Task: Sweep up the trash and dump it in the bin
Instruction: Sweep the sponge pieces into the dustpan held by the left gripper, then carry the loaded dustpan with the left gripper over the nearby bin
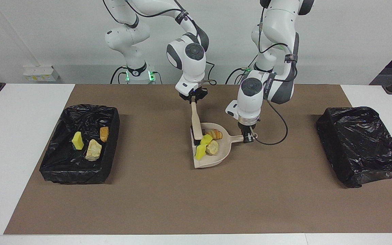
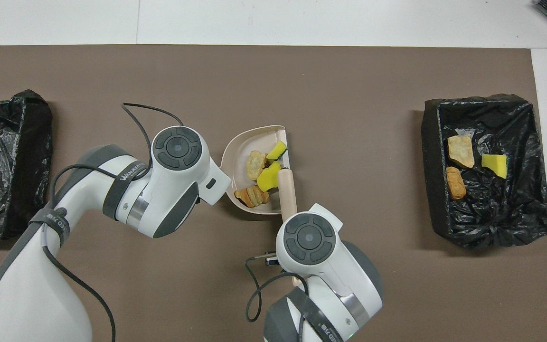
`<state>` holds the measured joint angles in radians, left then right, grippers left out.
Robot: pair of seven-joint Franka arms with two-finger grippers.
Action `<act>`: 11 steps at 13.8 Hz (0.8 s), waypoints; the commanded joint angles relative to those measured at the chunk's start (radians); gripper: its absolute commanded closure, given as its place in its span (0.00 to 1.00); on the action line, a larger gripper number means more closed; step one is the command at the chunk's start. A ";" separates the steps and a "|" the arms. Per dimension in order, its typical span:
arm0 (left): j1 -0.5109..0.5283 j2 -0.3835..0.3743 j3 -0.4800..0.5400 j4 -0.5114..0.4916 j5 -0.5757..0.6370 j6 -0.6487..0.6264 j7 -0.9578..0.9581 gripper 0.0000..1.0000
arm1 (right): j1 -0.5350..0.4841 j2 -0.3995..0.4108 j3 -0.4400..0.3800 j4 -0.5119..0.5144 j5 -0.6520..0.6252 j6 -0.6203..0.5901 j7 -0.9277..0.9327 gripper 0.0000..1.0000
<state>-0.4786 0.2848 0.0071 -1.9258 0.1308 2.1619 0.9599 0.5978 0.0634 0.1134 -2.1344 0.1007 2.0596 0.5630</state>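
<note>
Yellow sponge wedges and bread-like trash (image 1: 208, 143) sit gathered in the dustpan (image 1: 213, 160) at the table's middle, left gripper (image 1: 248, 135) clamping its handle, right gripper (image 1: 193, 98) clamping the brush (image 1: 196, 124) (dumping into the bin (image 1: 80, 170) remains).

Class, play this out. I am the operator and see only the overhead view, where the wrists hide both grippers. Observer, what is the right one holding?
Observer: The right gripper is shut on the top end of the brush, which hangs down into the mouth of the dustpan.
Operator: And the left one?
Observer: The left gripper points straight down and is shut on the tip of the dustpan's handle.
</note>
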 commanded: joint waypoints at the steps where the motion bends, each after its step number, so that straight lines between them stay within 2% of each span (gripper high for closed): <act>1: 0.031 -0.003 -0.003 -0.032 -0.025 0.049 0.010 1.00 | 0.003 -0.004 0.003 0.001 0.031 -0.009 0.024 1.00; 3: 0.041 -0.001 -0.003 -0.030 -0.040 0.049 0.040 1.00 | 0.003 -0.010 0.003 0.014 0.031 -0.033 0.043 1.00; 7: 0.064 0.004 -0.003 -0.027 -0.115 0.064 0.080 1.00 | -0.036 -0.085 -0.008 0.019 0.013 -0.079 0.043 1.00; 11: 0.083 0.005 -0.003 -0.029 -0.143 0.089 0.097 1.00 | -0.041 -0.106 -0.011 0.025 0.008 -0.098 0.041 1.00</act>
<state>-0.4201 0.2982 0.0091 -1.9327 0.0083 2.2159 1.0310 0.5672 -0.0266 0.0964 -2.1087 0.1020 1.9836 0.6027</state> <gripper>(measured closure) 0.687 0.736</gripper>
